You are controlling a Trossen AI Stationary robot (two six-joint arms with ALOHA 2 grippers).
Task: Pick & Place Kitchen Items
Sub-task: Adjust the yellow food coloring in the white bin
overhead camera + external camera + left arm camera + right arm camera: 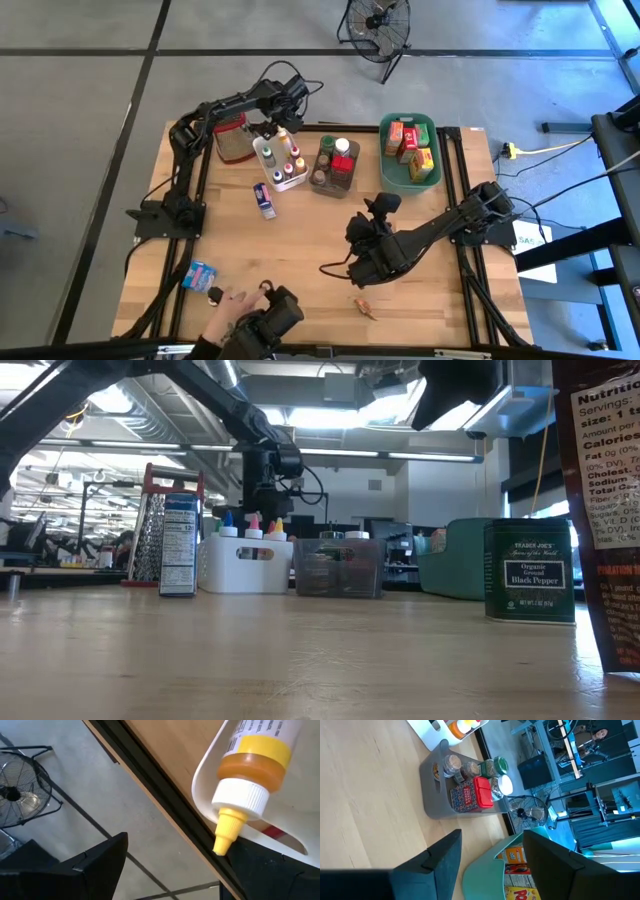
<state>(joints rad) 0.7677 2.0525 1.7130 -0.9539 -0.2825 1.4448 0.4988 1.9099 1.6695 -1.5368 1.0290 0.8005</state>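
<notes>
My left gripper hangs open, pointing down, over the white tub at the table's far left. In the tub stand small bottles with coloured caps. One of them, with a yellow nozzle, stands beside the right finger in the left wrist view. My right gripper is open above the middle of the table, nothing between its fingers. It faces the grey tub of jars and a red tin. My left gripper has one finger right beside the tip of the bottle's yellow nozzle. Whether they touch I cannot tell. The bottle stands in the white tub, against its far rim.
A green tub of boxes stands far right, a mesh grater far left. A blue box stands near the white tub, a blue packet lies front left. A person's hand reaches over the near edge. A pepper tin stands near the low camera.
</notes>
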